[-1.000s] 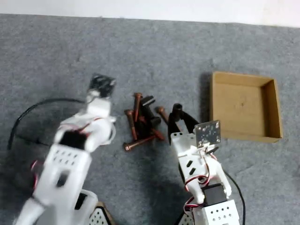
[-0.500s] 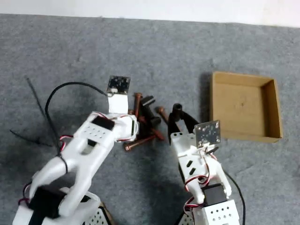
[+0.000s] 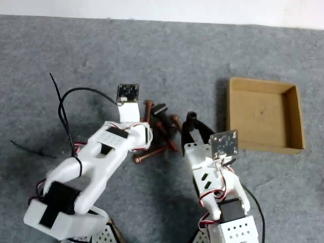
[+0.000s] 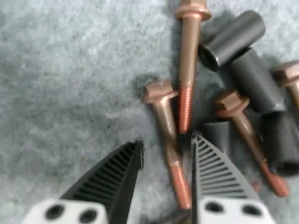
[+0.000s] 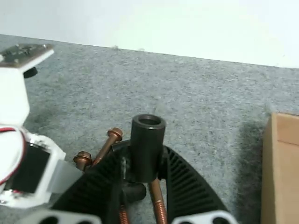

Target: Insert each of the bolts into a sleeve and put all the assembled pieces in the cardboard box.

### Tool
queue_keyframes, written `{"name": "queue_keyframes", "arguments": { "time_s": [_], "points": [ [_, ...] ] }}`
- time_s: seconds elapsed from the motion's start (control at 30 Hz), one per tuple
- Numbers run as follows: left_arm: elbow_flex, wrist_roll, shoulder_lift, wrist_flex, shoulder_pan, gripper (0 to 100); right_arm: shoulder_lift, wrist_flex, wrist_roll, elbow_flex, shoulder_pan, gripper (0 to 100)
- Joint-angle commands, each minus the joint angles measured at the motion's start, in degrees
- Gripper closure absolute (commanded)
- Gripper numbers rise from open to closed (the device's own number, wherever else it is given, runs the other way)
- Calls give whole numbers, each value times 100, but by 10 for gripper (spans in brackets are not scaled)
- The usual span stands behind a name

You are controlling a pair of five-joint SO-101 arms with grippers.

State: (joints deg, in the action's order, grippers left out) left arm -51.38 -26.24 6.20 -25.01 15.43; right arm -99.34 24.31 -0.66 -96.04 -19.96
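Several copper bolts and black sleeves lie in a pile on the grey mat. My left gripper hangs open just above the pile, straddling one bolt that lies between its fingers. Another bolt and a sleeve lie just beyond it. My right gripper is shut on an upright black sleeve, hole facing up; in the high view it holds the sleeve at the right edge of the pile. The cardboard box sits to the right with nothing in it.
A loose black cable loops over the mat left of the left arm. The left arm's white body stands close beside the right gripper. A pale wall borders the mat at the back.
The left arm has swung right and come down over the bolt pile, its wrist now above the bolts. The right arm has held still with the sleeve.
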Motion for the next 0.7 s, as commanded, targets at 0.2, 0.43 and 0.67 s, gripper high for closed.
{"name": "queue_keyframes", "arguments": {
  "time_s": [0.2,0.43,0.67],
  "points": [
    [1095,-62,-804,-158,66,832,-57,13,-26,-585,40,992],
    [1429,-62,-954,-774,48,832,-66,215,-53,-576,66,992],
    [1455,-62,-927,-1266,-110,833,-57,215,-53,-576,75,992]
  ]
}}
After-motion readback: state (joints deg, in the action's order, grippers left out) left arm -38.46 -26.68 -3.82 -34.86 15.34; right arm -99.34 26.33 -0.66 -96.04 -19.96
